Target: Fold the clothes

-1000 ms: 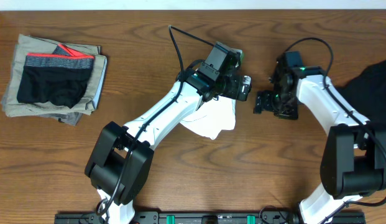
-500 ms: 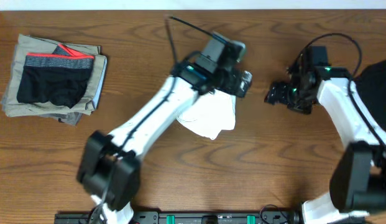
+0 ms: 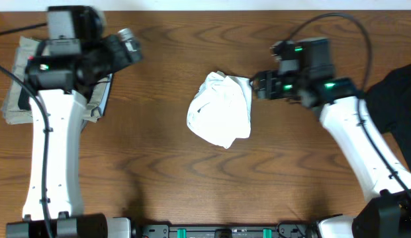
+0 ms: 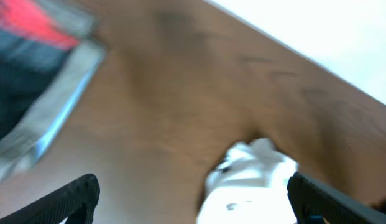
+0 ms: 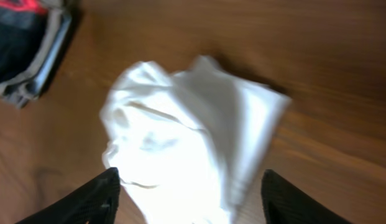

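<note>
Near the middle of the wooden table (image 3: 159,172): white T-shirt (image 3: 218,112), bunched in a wrinkled heap, no fold made. Just beside it at 2 o'clock: right gripper (image 3: 256,84), fingers spread, gripping nothing. Out at 3 o'clock: black garment (image 3: 397,92), loose, untouched. Far off at 10 o'clock: left gripper (image 3: 129,41), fingers wide and empty, beside the folded khaki-grey stack (image 3: 12,86). Judged barely begun: flattening and folding both left to do
</note>
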`<action>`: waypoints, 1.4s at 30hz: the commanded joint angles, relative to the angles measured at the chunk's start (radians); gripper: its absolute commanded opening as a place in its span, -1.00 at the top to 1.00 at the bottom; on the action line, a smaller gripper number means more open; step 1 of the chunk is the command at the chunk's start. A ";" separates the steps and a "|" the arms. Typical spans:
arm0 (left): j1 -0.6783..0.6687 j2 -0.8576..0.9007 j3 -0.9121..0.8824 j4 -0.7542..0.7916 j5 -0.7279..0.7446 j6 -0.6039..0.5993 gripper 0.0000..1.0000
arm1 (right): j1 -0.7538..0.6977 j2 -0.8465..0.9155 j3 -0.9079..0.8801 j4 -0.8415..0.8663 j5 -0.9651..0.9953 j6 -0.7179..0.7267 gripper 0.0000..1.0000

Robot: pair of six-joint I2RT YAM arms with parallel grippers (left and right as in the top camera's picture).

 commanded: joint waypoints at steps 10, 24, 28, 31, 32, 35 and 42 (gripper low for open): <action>0.211 0.056 -0.019 -0.151 -0.003 -0.023 -0.96 | 0.170 0.174 0.013 0.065 0.063 0.414 -0.33; 0.211 0.058 -0.019 -0.150 -0.003 -0.023 -0.96 | 0.161 0.210 0.013 0.108 0.001 0.439 -0.38; 0.211 0.058 -0.019 -0.150 -0.003 -0.023 -0.96 | 0.159 0.224 0.013 0.121 0.022 0.461 -0.37; 0.211 0.058 -0.019 -0.150 -0.004 -0.023 -0.96 | 0.159 0.248 0.012 0.152 0.023 0.461 -0.32; 0.211 0.058 -0.019 -0.150 -0.003 -0.023 -0.96 | 0.159 0.260 0.012 0.167 0.023 0.461 -0.27; 0.211 0.058 -0.019 -0.150 -0.003 -0.023 -0.96 | 0.151 0.282 0.012 0.210 0.027 0.460 -0.07; 0.211 0.058 -0.019 -0.150 -0.004 -0.022 -0.96 | 0.095 0.309 0.012 0.237 0.073 0.455 0.52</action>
